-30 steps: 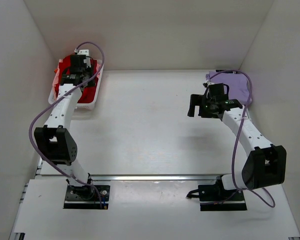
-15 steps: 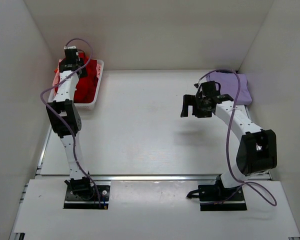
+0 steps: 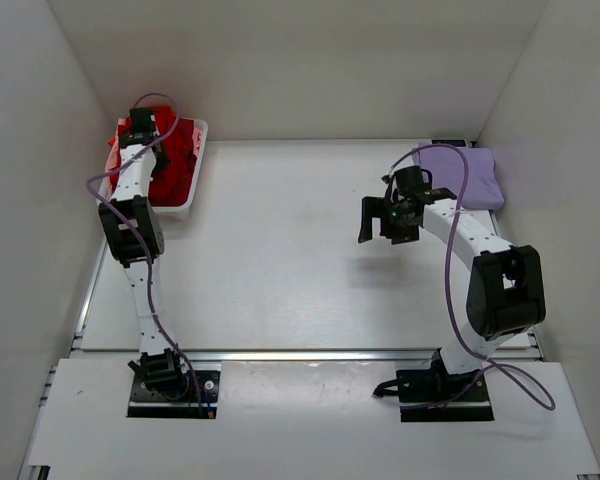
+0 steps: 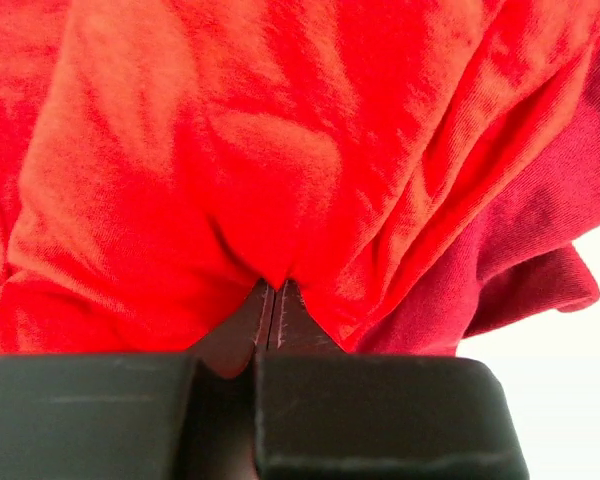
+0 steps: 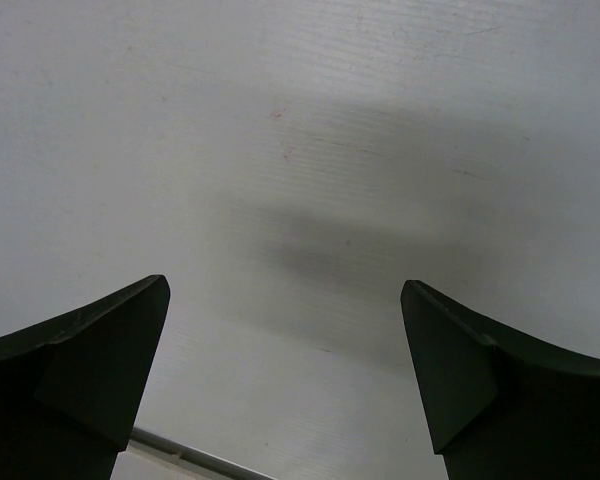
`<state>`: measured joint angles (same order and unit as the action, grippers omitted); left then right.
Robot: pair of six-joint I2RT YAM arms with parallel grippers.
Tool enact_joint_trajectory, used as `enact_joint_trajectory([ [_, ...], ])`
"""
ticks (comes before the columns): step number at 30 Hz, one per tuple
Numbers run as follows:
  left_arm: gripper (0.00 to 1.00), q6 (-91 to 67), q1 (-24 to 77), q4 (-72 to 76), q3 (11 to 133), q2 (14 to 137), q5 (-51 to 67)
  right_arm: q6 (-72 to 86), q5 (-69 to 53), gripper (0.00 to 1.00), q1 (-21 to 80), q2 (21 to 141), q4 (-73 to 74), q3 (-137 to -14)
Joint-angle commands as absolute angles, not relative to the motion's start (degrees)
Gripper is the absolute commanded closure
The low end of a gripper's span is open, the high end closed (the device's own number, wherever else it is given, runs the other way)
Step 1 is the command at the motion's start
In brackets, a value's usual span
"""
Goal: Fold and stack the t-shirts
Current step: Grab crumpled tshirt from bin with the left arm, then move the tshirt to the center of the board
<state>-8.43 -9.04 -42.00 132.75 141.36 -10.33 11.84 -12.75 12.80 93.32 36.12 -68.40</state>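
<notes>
Left claw was pinched shut on a fold of the red shirt, which lay bunched in the white basket at the far left corner, a maroon shirt beside it. Right claw gaped wide above the table, with the lavender shirt near it at the far right. Red cloth hid the left fingertips from us. We saw the left arm stretched out to the basket and the right arm bent at its elbow.
</notes>
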Motion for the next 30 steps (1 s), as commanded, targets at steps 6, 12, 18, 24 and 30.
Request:
enact_joint_trajectory([
  [6, 1.00, -11.9, -5.0, -37.2, 129.9, 121.0, -4.7, 14.4, -13.0, 0.00, 13.9, 86.4, 33.6, -66.5],
  [12, 1.00, -14.2, 2.2, -41.4, 137.4, 108.0, 11.1, 16.8, -13.6, 0.01, 13.4, 81.4, 28.7, -60.3],
  [18, 1.00, -22.0, 6.6, -25.2, 115.0, 86.4, 21.4, 17.1, -12.1, 0.01, 13.9, 77.2, 27.5, -58.8],
  [24, 1.00, -21.2, 13.3, -26.0, 103.3, 80.9, 22.7, 18.5, -13.2, 0.01, 12.5, 70.9, 25.0, -55.1],
  [30, 1.00, -22.9, 13.5, -20.1, 74.7, 76.6, 21.0, 19.2, -14.2, 0.01, 11.2, 66.6, 24.4, -51.1],
])
